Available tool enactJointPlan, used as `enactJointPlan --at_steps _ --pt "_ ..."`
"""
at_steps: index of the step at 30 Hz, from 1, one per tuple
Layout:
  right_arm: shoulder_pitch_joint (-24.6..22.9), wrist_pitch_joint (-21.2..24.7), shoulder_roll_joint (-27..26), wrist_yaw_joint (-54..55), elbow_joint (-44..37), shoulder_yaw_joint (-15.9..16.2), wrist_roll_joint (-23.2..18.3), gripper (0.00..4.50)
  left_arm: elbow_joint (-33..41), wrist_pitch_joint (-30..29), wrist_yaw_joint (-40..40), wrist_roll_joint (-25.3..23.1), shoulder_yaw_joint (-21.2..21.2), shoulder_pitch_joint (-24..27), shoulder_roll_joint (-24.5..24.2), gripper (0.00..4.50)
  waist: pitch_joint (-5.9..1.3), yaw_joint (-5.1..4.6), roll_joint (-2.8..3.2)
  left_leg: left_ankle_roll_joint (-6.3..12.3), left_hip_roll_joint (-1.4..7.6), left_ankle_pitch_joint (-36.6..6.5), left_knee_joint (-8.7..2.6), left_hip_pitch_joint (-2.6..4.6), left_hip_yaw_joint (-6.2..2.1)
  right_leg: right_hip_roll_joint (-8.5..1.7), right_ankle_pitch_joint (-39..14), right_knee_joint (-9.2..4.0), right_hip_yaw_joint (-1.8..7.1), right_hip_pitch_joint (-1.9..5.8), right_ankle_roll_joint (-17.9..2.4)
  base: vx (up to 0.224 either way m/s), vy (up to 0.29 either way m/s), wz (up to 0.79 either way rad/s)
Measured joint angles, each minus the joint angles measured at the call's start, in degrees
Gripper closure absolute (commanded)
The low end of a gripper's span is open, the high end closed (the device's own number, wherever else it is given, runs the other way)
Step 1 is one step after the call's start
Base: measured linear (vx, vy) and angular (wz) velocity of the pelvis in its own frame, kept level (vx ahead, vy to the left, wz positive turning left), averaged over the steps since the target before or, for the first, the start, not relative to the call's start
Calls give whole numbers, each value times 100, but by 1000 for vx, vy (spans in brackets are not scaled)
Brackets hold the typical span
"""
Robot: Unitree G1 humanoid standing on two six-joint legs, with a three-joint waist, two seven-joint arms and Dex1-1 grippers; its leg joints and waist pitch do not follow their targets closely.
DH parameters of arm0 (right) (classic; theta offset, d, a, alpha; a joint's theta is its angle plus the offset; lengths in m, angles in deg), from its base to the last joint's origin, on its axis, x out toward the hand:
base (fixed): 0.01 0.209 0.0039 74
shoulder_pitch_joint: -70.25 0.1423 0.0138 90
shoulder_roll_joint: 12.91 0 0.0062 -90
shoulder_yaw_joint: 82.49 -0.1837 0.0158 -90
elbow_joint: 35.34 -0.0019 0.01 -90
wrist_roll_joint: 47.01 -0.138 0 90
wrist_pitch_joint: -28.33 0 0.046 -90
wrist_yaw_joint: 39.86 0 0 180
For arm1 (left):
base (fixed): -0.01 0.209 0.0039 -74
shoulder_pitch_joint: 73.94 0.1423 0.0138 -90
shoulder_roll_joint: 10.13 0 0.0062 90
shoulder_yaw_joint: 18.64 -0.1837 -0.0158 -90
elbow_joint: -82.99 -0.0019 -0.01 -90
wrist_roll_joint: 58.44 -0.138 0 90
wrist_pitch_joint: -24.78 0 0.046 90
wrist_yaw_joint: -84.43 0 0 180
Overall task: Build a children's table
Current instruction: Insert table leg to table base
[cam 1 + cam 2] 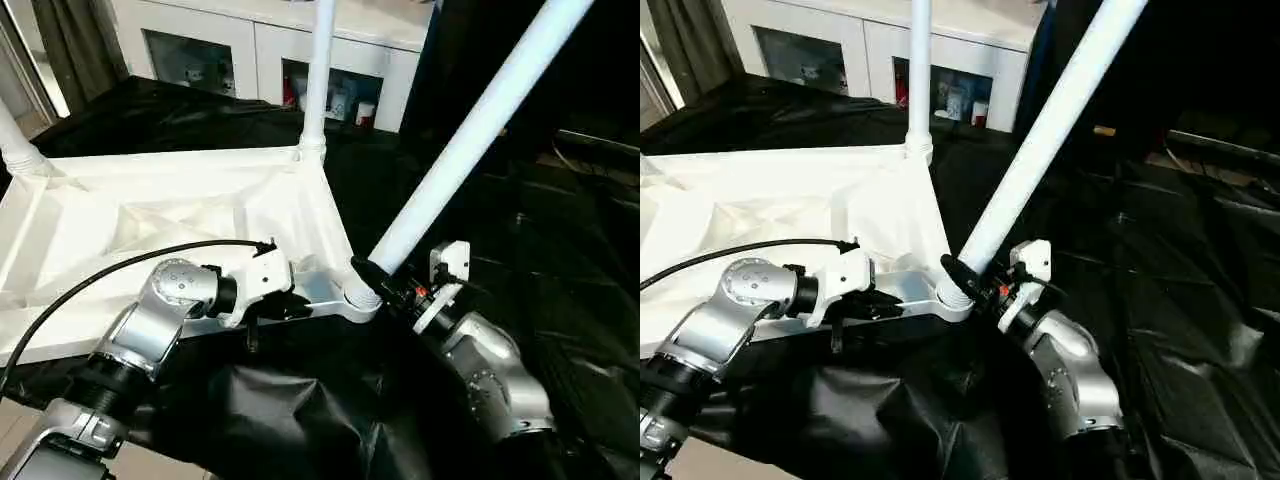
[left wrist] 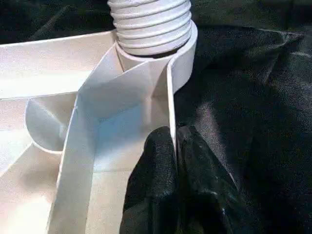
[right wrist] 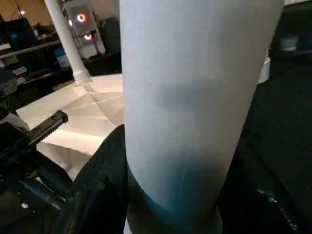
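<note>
The white tabletop (image 1: 120, 200) lies ribbed side up on black cloth. One leg (image 1: 318, 70) stands upright in its far corner socket, and another leg (image 1: 15, 145) rises at the far left corner. A third leg (image 1: 470, 130) leans up to the right, with its threaded end (image 2: 151, 24) in the near right corner socket (image 1: 362, 300). My right gripper (image 1: 385, 280) is shut on this leaning leg just above the socket, a black finger (image 3: 105, 165) on each side. At the tabletop's near rim (image 2: 170, 97), close to that socket, my left gripper (image 2: 175, 134) is shut on the thin wall.
A white glass-door cabinet (image 1: 250, 40) stands behind the tabletop. Crumpled black cloth (image 1: 540, 230) covers the surface to the right and in front. A black cable (image 1: 110, 270) loops from my left forearm over the tabletop.
</note>
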Motion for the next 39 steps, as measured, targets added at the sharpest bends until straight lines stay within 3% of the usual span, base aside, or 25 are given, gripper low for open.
enactJointPlan --at_steps 5,12,17,27,39 --pt "22 -604 -43 -32 324 59 105 260 -96 25 -1 0 -51 -75 0 450 4 4 7 0 0 0 -4 1 -1 -2 0 -6 -2 3 0 0 0 0" --pt "164 -997 187 -169 456 327 437 260 -199 68 25 7 -54 -121 -1 450 2 -4 17 0 0 0 -15 8 -1 -2 1 -12 -4 9 -1 0 0 0" --pt "381 -809 534 -538 421 546 722 260 -211 106 44 13 -83 -131 -16 450 -5 2 4 0 0 0 -21 8 -6 -2 0 -19 -12 15 0 0 0 0" --pt "573 -324 808 -1269 380 640 593 260 -208 162 263 108 -92 -132 -113 450 -18 18 -16 0 2 0 -48 9 -6 -2 1 -32 -22 16 -2 0 0 0" --pt "760 -309 1096 -2419 515 753 488 260 -159 173 805 343 -99 -115 -284 450 -30 31 -34 12 8 -5 -54 1 -3 -6 12 -86 -45 36 -36 0 0 0"
